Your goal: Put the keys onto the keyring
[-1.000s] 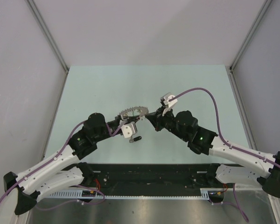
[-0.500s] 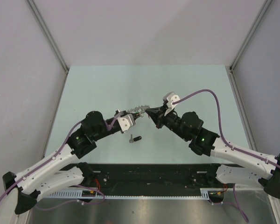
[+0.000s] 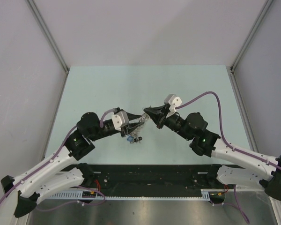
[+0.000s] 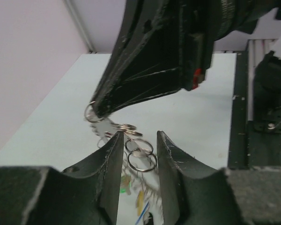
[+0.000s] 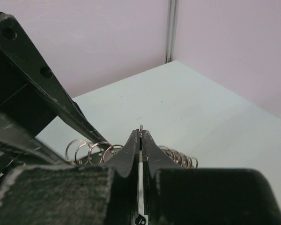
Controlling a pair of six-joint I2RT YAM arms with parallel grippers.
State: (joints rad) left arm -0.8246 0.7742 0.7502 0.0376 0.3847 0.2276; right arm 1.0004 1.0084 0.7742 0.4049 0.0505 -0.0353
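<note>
The keyring (image 3: 140, 123) hangs edge-on between my two grippers above the table, with several small split rings and keys strung on it. My right gripper (image 3: 145, 111) is shut on the ring's thin wire, which shows between its tips in the right wrist view (image 5: 141, 132). My left gripper (image 3: 130, 125) is opening around the ring lower down. In the left wrist view its jaws (image 4: 136, 136) stand narrowly apart with split rings (image 4: 141, 161) between them and coloured key heads hanging below. A loose key with a dark head (image 3: 137, 138) lies on the table under the ring.
The pale green table (image 3: 187, 84) spreads out behind the grippers, walled by grey panels with metal posts at the back corners. A black base strip (image 3: 150, 174) runs along the near edge. Purple cables loop over both arms.
My left gripper has risen a little and turned, tipping the keyring from flat to edge-on. My right gripper has risen too, staying on the ring. The dark-headed key has stayed put.
</note>
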